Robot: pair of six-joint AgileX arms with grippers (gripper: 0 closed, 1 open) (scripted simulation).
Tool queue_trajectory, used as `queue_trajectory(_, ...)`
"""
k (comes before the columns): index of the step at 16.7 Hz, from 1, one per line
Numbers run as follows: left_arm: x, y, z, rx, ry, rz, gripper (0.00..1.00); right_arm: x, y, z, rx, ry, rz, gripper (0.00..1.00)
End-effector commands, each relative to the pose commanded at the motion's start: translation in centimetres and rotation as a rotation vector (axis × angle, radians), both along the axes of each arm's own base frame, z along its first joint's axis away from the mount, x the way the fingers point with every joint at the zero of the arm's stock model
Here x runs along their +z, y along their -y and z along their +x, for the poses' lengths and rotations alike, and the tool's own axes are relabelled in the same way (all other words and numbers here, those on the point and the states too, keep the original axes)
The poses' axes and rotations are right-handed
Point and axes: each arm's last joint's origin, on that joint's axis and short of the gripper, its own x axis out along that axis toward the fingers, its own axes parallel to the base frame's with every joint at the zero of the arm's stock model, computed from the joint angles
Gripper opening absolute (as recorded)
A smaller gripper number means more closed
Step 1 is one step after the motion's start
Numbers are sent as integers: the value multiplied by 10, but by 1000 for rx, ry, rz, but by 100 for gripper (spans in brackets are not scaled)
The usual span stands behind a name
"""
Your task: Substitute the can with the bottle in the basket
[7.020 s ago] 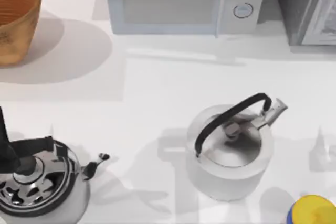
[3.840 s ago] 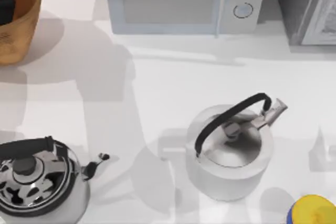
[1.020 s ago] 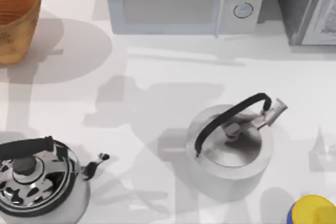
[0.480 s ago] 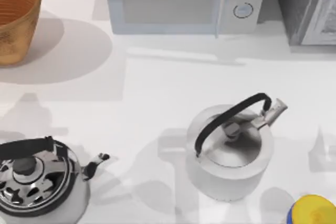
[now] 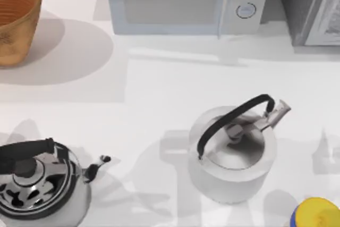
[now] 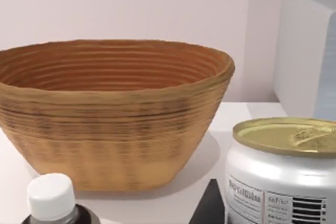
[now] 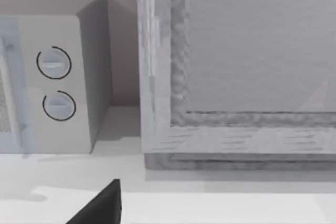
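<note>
The brown woven basket (image 5: 16,22) stands at the table's far left, and nothing shows inside it (image 6: 110,114). In the left wrist view the can (image 6: 281,182), white with a pale gold top, stands close by in front of the basket. A bottle (image 6: 51,198) with a white cap is beside it, on the other side. A dark part of my left gripper (image 6: 210,208) shows right next to the can; whether it touches the can cannot be told. A dark part of my right gripper (image 7: 100,205) shows low over the table near the microwave.
A microwave (image 5: 180,1) and a grey cabinet (image 5: 313,6) line the back. A chrome kettle (image 5: 40,182) sits at the front left and a white kettle (image 5: 234,152) at the front middle-right. A yellow-and-blue object (image 5: 316,213) lies at the front right corner.
The arm's shadow has slid from the table's middle toward the front left, near the chrome kettle. The basket, the kettles and the yellow-and-blue object have stayed put.
</note>
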Motion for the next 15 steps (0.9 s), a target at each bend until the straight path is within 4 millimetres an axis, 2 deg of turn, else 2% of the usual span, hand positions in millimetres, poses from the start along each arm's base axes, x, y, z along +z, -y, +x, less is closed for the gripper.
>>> queue_trajectory(9, 1, 0, 1, -3, 2, 0, 0, 0, 0, 0, 0, 0, 0, 100)
queue_trajectory(12, 15, 1, 6, -42, -3, 2, 0, 0, 0, 0, 0, 0, 0, 100)
queue_trajectory(15, 40, 5, 20, -136, 0, 8, 0, 0, 0, 0, 0, 0, 0, 100)
